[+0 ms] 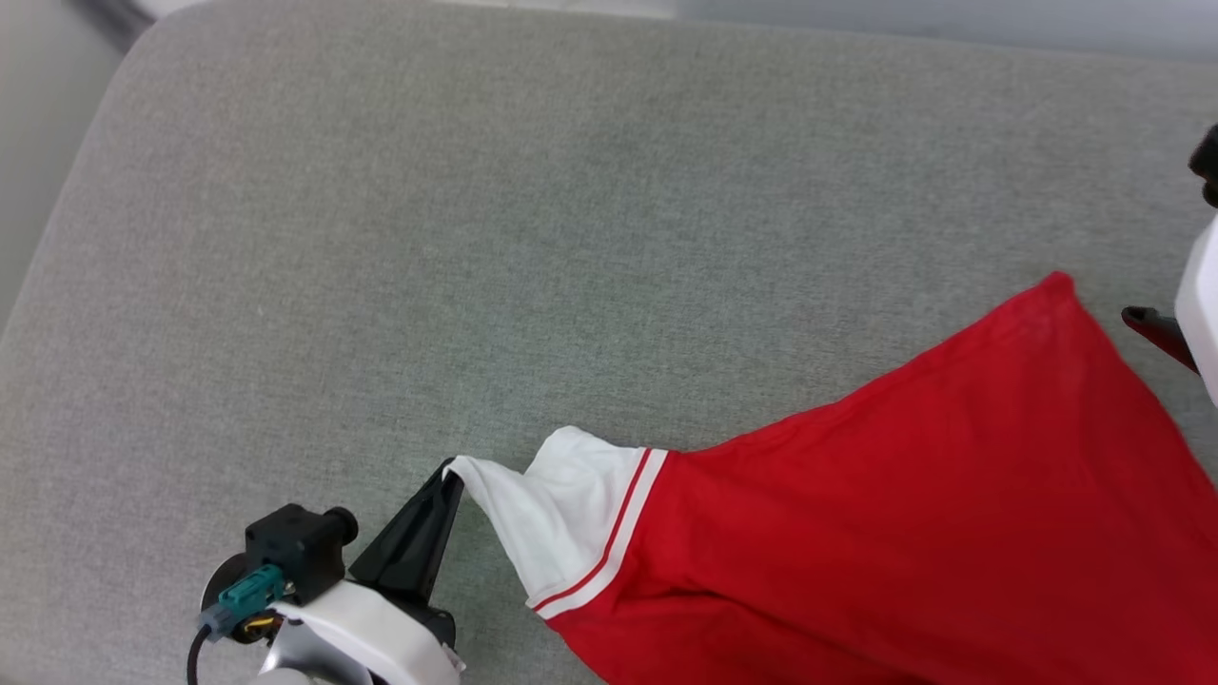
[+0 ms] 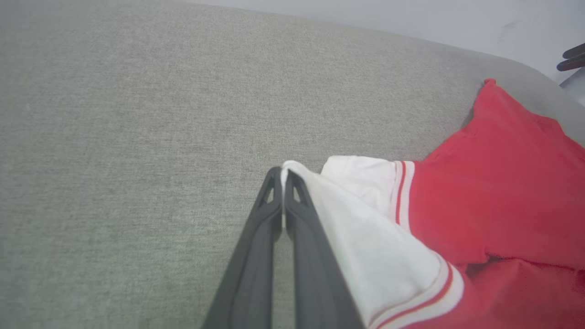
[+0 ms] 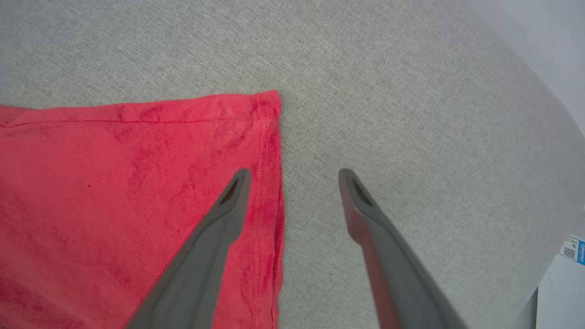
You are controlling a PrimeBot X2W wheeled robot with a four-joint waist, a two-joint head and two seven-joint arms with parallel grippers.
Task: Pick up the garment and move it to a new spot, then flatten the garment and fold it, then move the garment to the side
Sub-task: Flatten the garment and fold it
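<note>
Listing what lies before the robot, view by view. Head view: one broad grey woven cushion (image 1: pixel 476 238), serving as the work surface. On it is one red jersey garment with white short sleeves (image 1: pixel 913 495), lying at the right and near side, its body spread in a rough wedge and not yet flat. One white sleeve (image 1: pixel 561 514) with red-and-white striped trim points left. The left gripper (image 1: pixel 449 479) sits at the tip of that sleeve. Left wrist view: the two dark fingers are pressed tight together, with only a thin lip of the sleeve's white edge pinched between them. The rest of the sleeve drapes off to the right toward the red body. Right wrist view: the right gripper (image 3: pixel 295 176) is spread wide and holds nothing. One finger hangs above the red cloth and the other above bare cushion. The garment's stitched hem corner (image 3: pixel 269 98) lies flat just ahead. Hazards, as I judge them: the left pinch is shallow, so a firm pull could slip the sleeve free. With the far corner unheld, dragging could bunch the body, and closing the right gripper here might catch only the top layer.
</note>
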